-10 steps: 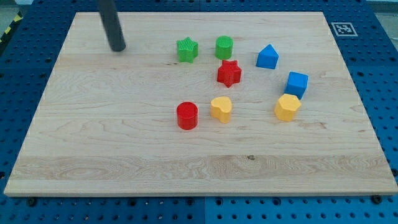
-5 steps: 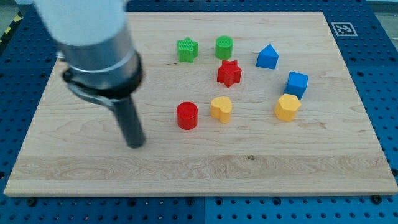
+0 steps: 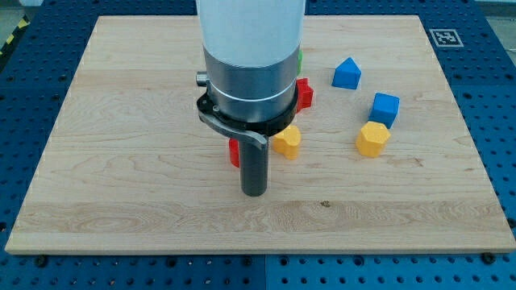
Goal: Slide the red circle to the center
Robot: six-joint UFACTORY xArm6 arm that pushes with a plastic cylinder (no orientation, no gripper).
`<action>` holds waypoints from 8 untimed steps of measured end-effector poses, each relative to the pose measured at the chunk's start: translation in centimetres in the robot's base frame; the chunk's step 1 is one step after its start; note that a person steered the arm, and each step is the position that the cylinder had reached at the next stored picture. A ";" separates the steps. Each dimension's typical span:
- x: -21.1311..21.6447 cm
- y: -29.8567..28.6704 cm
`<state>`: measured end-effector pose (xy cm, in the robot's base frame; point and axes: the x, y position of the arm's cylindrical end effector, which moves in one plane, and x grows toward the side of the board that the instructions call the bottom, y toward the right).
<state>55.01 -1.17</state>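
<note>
Near the desk [image 3: 97,177] middle, red circle [image 3: 233,152] sits mostly hidden behind my tip [image 3: 255,192], just toward the bottom edge. End effector in view, nothing grasped. Probably light, rigid, slides easily; push its side.

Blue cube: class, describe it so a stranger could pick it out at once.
On the wooden board, look to the view's right of the big arm. The blue cube sits just above a yellow block, touching it. The other blue block, further up, has a pointed top; this one is flat-topped.
</note>
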 end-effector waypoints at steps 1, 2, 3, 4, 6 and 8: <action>-0.5 -0.6; -2.1 -0.6; -3.8 -0.6; -5.3 -0.6; -7.4 -1.2; -7.3 -6.2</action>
